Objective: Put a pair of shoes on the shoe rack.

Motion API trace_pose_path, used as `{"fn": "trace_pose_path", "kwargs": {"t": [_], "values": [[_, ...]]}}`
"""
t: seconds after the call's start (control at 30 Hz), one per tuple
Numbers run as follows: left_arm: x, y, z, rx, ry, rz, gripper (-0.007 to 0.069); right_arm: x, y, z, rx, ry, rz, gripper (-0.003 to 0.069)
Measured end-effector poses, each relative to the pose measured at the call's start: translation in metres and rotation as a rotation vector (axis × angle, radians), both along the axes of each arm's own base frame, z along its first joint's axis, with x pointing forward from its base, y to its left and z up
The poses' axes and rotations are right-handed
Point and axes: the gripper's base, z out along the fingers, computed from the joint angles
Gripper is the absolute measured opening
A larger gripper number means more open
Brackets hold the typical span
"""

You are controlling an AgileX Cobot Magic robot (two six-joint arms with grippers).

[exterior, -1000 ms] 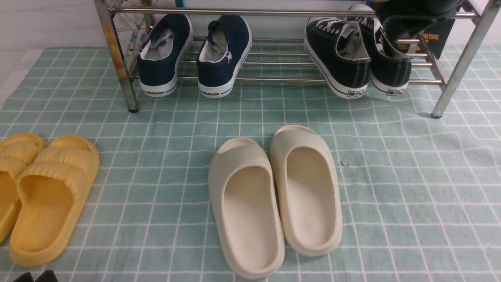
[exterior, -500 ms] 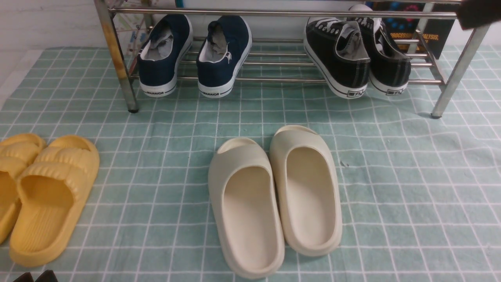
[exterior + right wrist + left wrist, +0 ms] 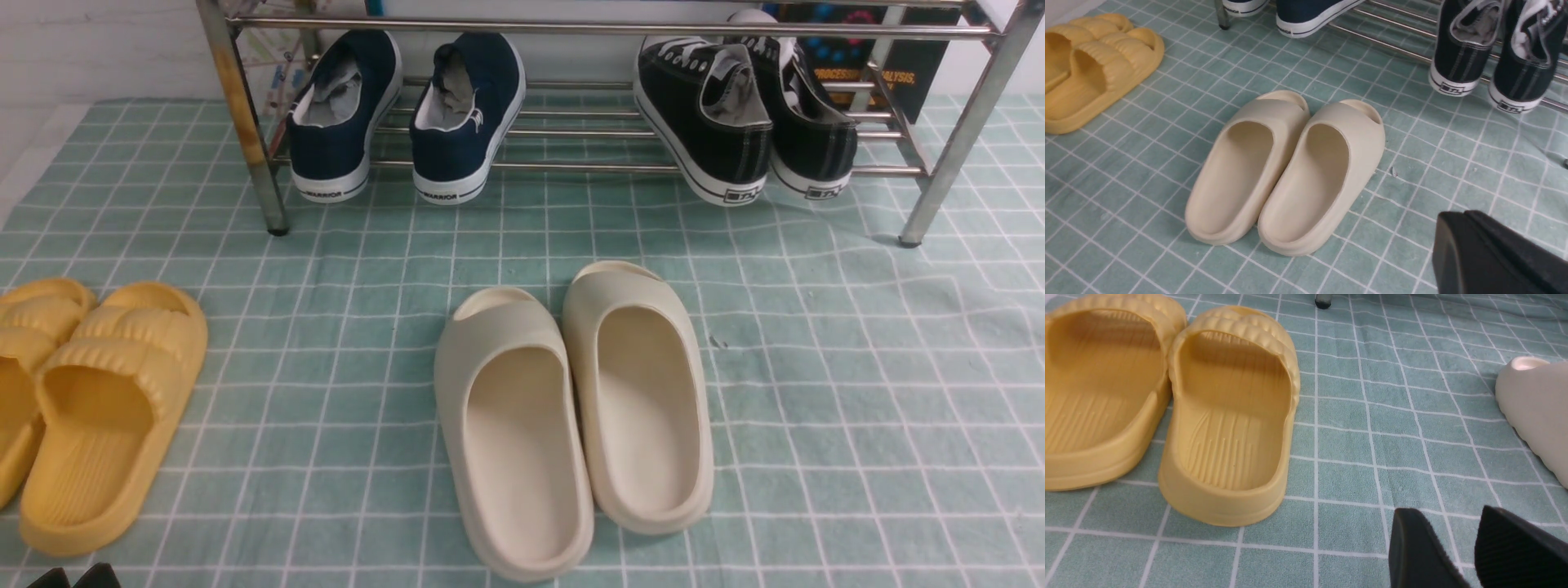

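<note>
The pair of shoes, two black canvas sneakers with white soles, stands heels out on the lower bars of the chrome shoe rack (image 3: 571, 28), at its right end: one shoe (image 3: 718, 114) and its mate (image 3: 808, 131) touch side by side. Nothing holds them. In the right wrist view the same sneakers (image 3: 1457, 53) show far off, and my right gripper (image 3: 1457, 220) is shut and empty above the cloth. My left gripper (image 3: 1447, 512) hovers open and empty over the cloth beside the yellow slides; only its tips (image 3: 73, 578) show in the front view.
Two navy slip-ons (image 3: 343, 122) fill the rack's left end by the rust-stained leg (image 3: 237, 106). A cream pair of slides (image 3: 571, 408) lies mid-cloth and a yellow pair (image 3: 98, 408) at the left. A dark box (image 3: 906, 73) stands behind the rack.
My right arm, which hung over the black sneakers at the rack's top right, has drawn back out of the front view and its jaws have closed. The sneakers stay put.
</note>
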Motion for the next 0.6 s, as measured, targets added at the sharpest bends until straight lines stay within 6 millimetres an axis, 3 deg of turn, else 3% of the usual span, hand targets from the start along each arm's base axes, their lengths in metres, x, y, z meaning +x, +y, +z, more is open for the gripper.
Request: {"fn": "trace_pose_path", "kwargs": {"t": [0.07, 0.1, 0.23, 0.6], "values": [[0.0, 0.0, 0.0, 0.0, 0.0, 0.0, 0.0239, -0.01, -0.004, -0.003, 0.007, -0.022, -0.017, -0.0005], [0.0, 0.0, 0.0, 0.0, 0.0, 0.0, 0.0239, -0.025, -0.009, -0.008, 0.023, -0.076, -0.035, -0.0005], [0.0, 0.0, 0.0, 0.0, 0.0, 0.0, 0.0239, -0.041, -0.016, -0.024, 0.038, -0.169, -0.072, -0.0005], [0.0, 0.0, 0.0, 0.0, 0.0, 0.0, 0.0239, -0.026, -0.033, -0.108, 0.095, -0.389, -0.304, -0.0005]]}}
